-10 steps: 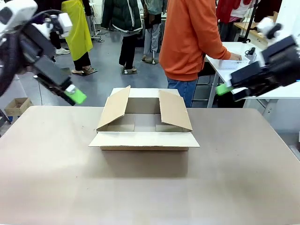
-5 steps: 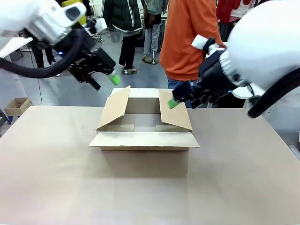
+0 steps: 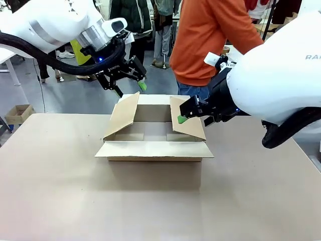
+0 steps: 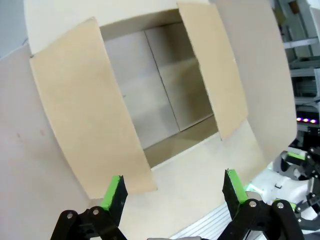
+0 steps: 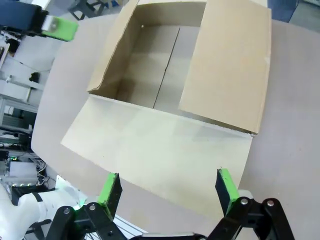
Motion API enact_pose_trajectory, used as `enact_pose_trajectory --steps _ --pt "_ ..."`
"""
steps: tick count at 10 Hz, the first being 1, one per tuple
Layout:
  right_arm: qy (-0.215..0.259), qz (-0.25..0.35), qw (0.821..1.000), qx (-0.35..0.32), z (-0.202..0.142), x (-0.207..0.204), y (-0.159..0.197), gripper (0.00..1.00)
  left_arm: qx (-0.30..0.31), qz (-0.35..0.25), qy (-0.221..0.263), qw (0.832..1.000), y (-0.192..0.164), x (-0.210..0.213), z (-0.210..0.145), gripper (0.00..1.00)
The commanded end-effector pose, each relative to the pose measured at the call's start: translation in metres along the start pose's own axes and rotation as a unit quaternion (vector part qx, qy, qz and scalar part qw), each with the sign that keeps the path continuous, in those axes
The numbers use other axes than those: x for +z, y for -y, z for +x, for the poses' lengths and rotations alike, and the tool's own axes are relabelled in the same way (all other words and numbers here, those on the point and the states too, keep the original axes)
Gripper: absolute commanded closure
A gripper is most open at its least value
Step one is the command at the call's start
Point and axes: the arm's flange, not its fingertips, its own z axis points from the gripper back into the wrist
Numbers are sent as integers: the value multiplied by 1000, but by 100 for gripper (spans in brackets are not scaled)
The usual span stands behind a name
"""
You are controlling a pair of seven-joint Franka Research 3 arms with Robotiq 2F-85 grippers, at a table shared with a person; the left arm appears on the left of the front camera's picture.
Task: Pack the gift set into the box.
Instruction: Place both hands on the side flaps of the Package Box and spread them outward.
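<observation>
Hovering over the box (image 3: 154,149), both claws are spread and empty. Left claw (image 3: 130,88) hangs above the far-left corner, just beside the raised left flap. Right claw (image 3: 193,118) is close to the raised right flap's outer face; touching or not, can't tell. Wrist views agree: left claw (image 4: 173,190) and right claw (image 5: 167,190) each have green pads wide apart w/ nothing btwn them.

Box rests mid-tabletop (image 3: 65,201). Near flap is folded out flat, side flaps are tilted up and lean inward, narrowing the opening. Inside is bare, just the bottom seam. My read: one claw per side flap, placed to push or hold them outward so the mouth is clear for the gift set. Person in orange top (image 3: 205,45) stands at the far side, behind the box.

Writing: "RA…" in grey on the right arm (image 3: 281,75), on its white shell, rest cut off by the frame edge. Small print on the left claw's black body is too small to read. Box itself has no print I can see.
</observation>
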Motion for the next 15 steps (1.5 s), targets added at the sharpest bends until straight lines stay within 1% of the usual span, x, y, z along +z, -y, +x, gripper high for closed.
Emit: enact_pose_trajectory --steps 1,2,3,4,5,6,7,8,10,12,15 --pt "-5 -4 1000 -2 0 -6 2 0 -22 -14 12 1000 -1 18 -15 0" --pt "-5 -4 1000 -2 0 -6 2 0 0 0 0 1000 0 0 0 0" --pt "-5 -4 1000 -2 0 -6 2 0 27 92 31 995 11 -12 10 0" --pt "-5 -4 1000 -2 0 -6 2 0 39 137 20 990 22 -32 26 0" --pt "-5 -4 1000 -2 0 -6 2 0 43 182 29 982 30 -50 42 0" --pt "-5 -4 1000 -2 0 -6 2 0 28 193 25 980 34 -69 52 0" --pt "-5 -4 1000 -2 0 -6 2 0 48 230 31 972 32 -88 59 0" --pt "-5 -4 1000 -2 0 -6 2 0 75 275 40 958 24 -105 64 0" --pt "-5 -4 1000 -2 0 -6 2 0 77 333 48 939 10 -126 63 0" --pt "-5 -4 1000 -2 0 -6 2 0 75 339 26 937 3 -134 59 0" --pt "-5 -4 1000 -2 0 -6 2 0 73 346 14 935 -2 -135 56 0"
